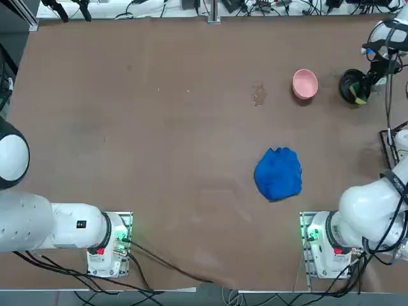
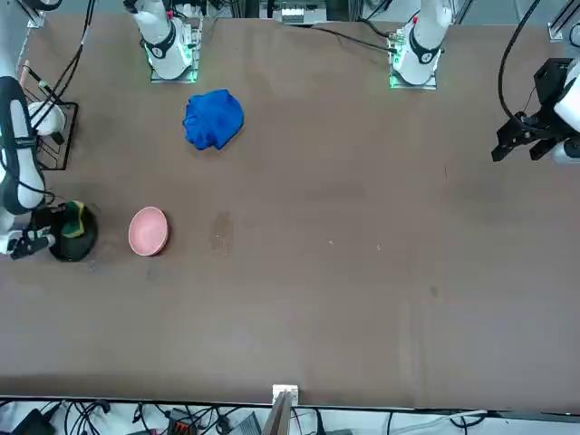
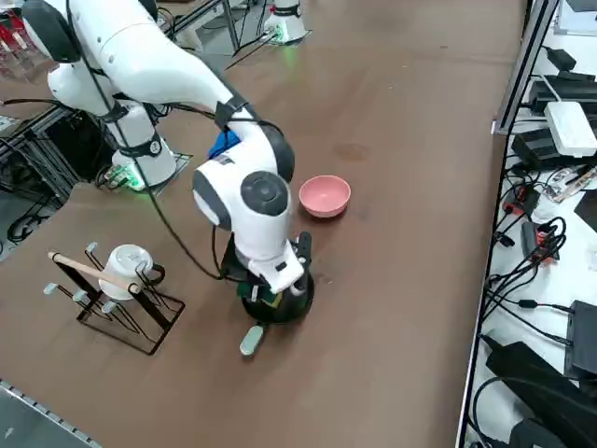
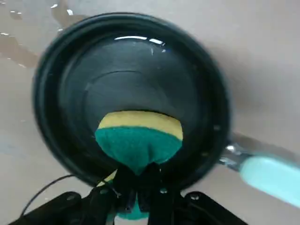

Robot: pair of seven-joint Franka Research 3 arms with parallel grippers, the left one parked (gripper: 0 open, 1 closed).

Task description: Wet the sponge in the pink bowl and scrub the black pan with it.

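- My table (image 1: 159, 159) is one wide brown surface.
- Black cables (image 1: 146, 7) and plugs crowd the edge at my twelve o'clock.
- At my three o'clock a black wire rack (image 3: 121, 303) stands on it.
- Beyond the far edge lies a white box (image 3: 571, 126).

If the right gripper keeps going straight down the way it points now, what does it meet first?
Probably the round black pan: the right gripper, shut on the green-and-yellow sponge, points into it. The sponge would touch first; the remaining gap is unclear.
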